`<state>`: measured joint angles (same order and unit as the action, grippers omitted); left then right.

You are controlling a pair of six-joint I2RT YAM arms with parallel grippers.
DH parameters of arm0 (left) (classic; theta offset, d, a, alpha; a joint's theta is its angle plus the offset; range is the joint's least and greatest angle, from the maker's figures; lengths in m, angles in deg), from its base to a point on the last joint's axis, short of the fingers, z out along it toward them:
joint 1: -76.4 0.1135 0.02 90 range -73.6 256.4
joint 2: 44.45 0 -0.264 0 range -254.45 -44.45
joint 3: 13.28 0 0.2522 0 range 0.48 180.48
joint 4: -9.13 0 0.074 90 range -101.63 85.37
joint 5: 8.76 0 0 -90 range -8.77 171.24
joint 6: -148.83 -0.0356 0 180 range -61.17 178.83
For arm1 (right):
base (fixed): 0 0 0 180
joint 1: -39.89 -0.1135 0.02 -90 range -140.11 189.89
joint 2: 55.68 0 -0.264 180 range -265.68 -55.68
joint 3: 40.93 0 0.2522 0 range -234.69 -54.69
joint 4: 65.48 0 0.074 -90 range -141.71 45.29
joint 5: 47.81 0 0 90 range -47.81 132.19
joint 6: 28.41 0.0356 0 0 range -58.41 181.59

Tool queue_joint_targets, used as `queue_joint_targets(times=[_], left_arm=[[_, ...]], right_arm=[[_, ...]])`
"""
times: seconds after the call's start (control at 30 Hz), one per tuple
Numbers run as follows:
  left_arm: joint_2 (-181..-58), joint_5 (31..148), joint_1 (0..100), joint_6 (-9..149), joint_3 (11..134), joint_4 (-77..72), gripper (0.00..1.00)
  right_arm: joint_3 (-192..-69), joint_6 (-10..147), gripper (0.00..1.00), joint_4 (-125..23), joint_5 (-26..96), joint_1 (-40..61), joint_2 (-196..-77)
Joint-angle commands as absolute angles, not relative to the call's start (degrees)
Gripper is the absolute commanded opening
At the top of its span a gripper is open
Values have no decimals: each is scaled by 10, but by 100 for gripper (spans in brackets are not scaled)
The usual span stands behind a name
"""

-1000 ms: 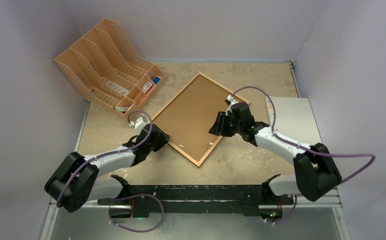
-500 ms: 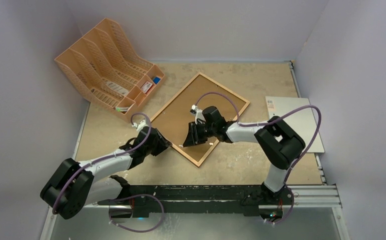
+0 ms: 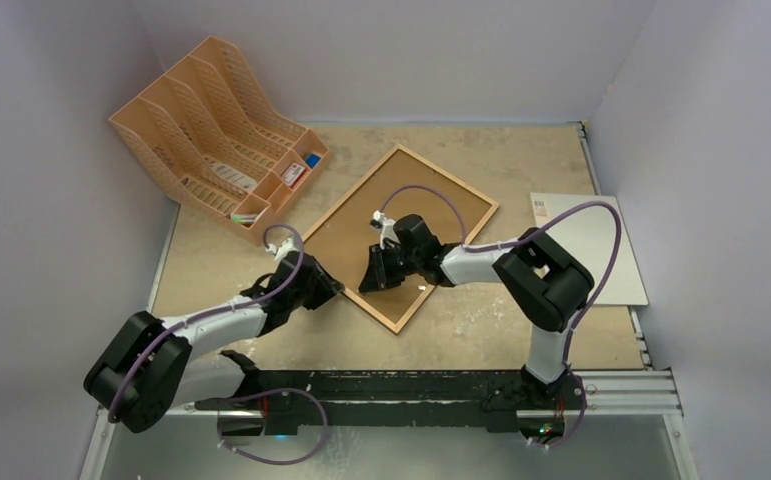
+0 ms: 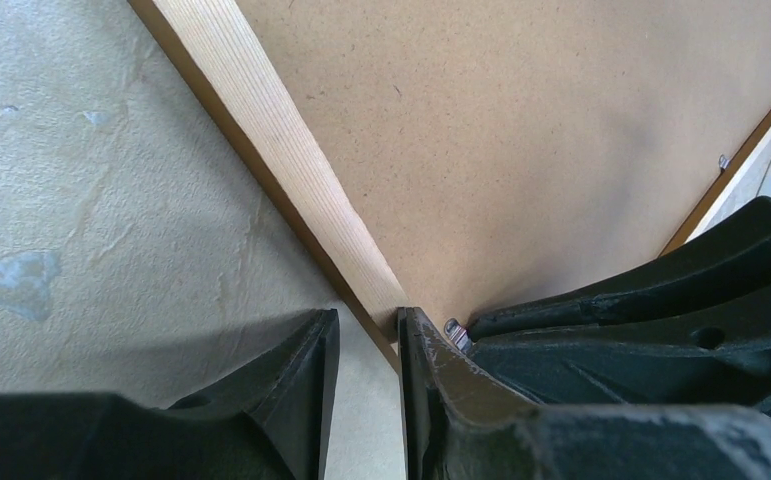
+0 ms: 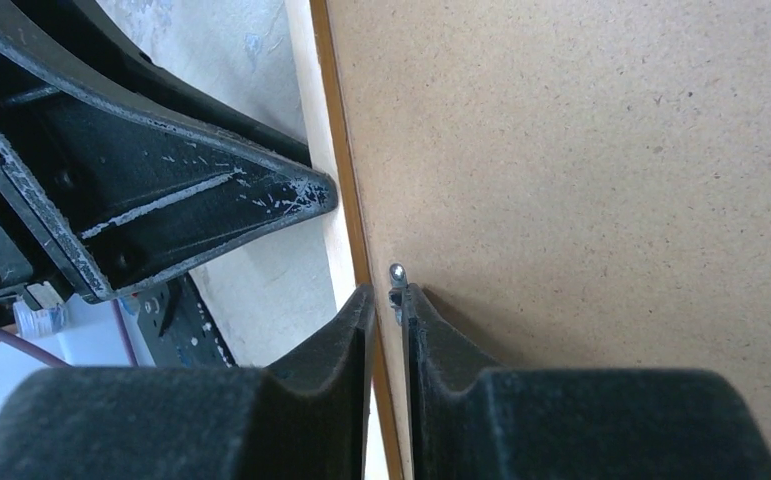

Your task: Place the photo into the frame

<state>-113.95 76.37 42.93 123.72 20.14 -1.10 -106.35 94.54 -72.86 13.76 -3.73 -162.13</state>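
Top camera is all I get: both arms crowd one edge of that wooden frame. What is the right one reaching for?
Observer: A small metal tab on the frame's inner edge sits right at the tips of the right jaws, in line with their gap.
Operator: Are they squeezing it?
Observer: Only a thin slit shows between them; whether they pinch it, I cannot tell.
Operator: And the left pair?
Observer: The frame's pale rail runs into the gap between the left jaws.
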Motion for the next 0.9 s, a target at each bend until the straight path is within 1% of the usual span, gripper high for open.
queue_joint_targets(times=[0.0,0.23,0.4,0.73,0.87], left_arm=[[-1181,765,427,1204,174,-128,29],[-1184,769,428,1202,175,-120,29],[-1188,771,427,1200,176,-118,29],[-1188,770,427,1201,174,-119,28],[-1185,767,427,1202,175,-124,27]], right_arm=[[-1073,930,18,-732,163,-44,-1630],[-1060,932,12,-744,132,-53,-1640],[-1057,941,10,-758,122,-62,-1649],[-1062,960,12,-779,149,-66,-1663],[-1049,963,16,-775,166,-66,-1625]])
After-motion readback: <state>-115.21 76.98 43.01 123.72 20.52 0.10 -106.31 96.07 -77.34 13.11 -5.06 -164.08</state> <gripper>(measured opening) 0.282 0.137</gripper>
